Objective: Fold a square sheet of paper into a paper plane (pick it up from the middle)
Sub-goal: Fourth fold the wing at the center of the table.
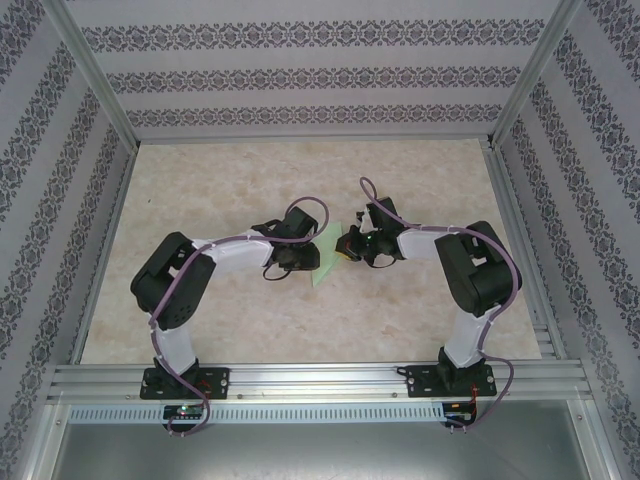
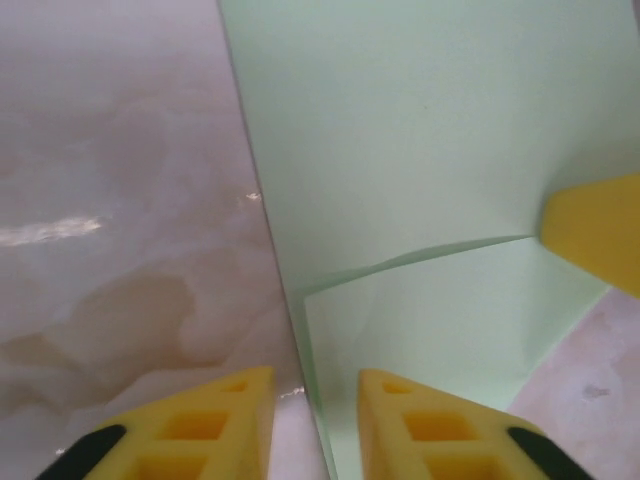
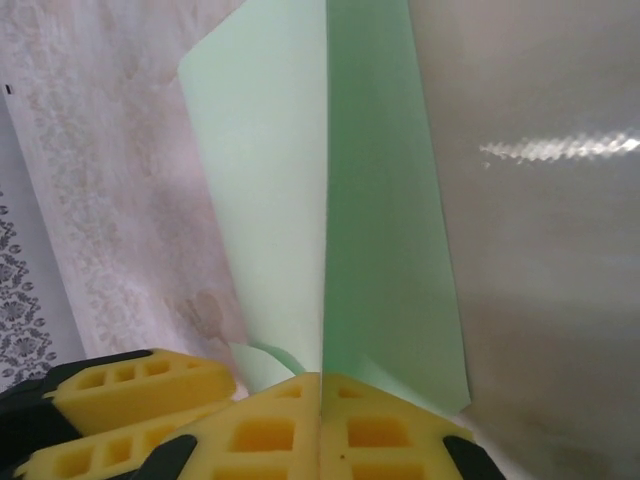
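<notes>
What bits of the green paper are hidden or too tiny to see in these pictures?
- Top view: the green paper is tiny and mostly covered by the left claw and right claw; folds unreadable.
- Left wrist view: its far end runs off the top edge.
- Right wrist view: the shut right claw hides the pinched part.

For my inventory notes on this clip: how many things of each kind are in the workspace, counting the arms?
Sheet of paper, pale green: 1
Robot arms: 2, the left arm and the right arm
Table, beige marbled: 1
Total: 4
</notes>
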Tool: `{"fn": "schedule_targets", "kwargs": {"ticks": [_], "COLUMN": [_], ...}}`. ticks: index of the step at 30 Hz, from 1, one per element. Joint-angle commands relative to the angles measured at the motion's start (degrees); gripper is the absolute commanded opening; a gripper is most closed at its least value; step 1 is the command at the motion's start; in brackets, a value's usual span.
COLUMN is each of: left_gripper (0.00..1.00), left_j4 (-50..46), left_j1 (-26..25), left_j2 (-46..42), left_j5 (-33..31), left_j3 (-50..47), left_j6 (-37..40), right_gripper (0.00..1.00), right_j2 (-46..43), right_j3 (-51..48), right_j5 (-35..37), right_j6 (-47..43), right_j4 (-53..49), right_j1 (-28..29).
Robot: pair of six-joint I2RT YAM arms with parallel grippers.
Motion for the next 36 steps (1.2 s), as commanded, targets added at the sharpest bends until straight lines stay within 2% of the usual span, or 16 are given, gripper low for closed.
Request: {"fn": "schedule_targets", "kwargs": {"ticks": [1, 8, 13, 19, 26, 28, 32, 36], "left_gripper": [0.39, 0.66, 0.72, 0.79, 0.78, 0.74, 0.73, 0.69], "left_j4": [-2.53, 1.26, 5.45, 12.93, 25.57, 27.28, 32.74, 33.47], "left_j1": [0.77, 0.73, 0.77, 0.82, 0.72, 0.69, -0.01, -0.22], "left_j2": [-5.7, -13.01, -16.88, -19.9, -17.14, -14.77, -11.94, -8.47], "left_j5": [-2.14, -0.86, 1.36, 5.26, 10.1, 11.87, 11.69, 10.72], "left_j3": [-0.06, -1.63, -3.01, -7.25, -13.63, -13.64, -14.88, -13.93], "left_j6": [2.38, 7.95, 12.65, 17.62, 25.32, 28.09, 32.25, 37.19], "right_gripper": [0.01, 0.0, 0.0, 0.02, 0.03, 0.02, 0.02, 0.02], "right_j2": [-5.62, -16.2, -20.51, -23.25, -20.31, -19.08, -16.67, -14.29], "right_j3": [-0.12, 0.42, 2.67, 5.06, 3.41, 3.2, 3.35, 3.46], "right_j5": [3.76, 16.27, 27.15, 35.4, 35.41, 34.85, 32.61, 30.16], "right_j6": [-0.09, 1.45, 5.58, 10.57, 18.42, 20.18, 23.11, 25.35], "right_j4": [-0.38, -9.63, -16.33, -19.5, -16.74, -15.75, -14.36, -12.77], "right_j1": [0.78, 3.25, 6.94, 9.84, 9.93, 9.89, 9.71, 9.53]}}
